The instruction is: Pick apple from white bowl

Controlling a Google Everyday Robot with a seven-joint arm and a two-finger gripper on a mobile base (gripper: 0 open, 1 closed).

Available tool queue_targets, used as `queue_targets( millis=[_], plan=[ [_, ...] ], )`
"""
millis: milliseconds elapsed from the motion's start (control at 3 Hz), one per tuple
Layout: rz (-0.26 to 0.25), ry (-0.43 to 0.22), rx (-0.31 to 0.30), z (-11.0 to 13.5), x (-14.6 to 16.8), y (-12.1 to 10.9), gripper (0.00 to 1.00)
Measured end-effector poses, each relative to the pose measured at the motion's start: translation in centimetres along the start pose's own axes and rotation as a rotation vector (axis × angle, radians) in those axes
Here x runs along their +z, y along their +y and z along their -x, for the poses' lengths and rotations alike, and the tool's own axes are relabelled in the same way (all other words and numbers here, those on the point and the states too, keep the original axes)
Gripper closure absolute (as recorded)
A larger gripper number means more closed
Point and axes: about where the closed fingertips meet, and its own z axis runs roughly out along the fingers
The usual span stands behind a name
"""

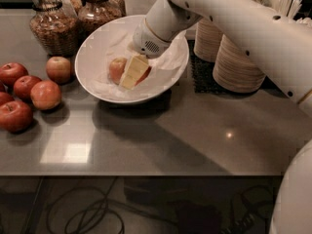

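The white bowl (105, 43), lined with crumpled white paper, stands at the back middle of the table. Two apples lie in it. The paler yellow-orange one (116, 68) is on the left. The deep red apple (146, 75) is to its right, and only a sliver of it shows. My gripper (134, 72) reaches down into the bowl from the upper right. Its pale tip lies between the two apples and covers most of the red one.
Several loose red apples (45, 94) lie on the table left of the bowl. Two glass jars (51, 26) stand behind them. Stacks of tan paper bowls (239, 67) stand on a dark mat right of the bowl. My arm (243, 23) spans the upper right.
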Motion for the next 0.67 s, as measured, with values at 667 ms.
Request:
queue_targets(
  millis=[667],
  plan=[
    [-0.012, 0.010, -0.009, -0.6, -1.4, 0.0, 0.00]
  ],
)
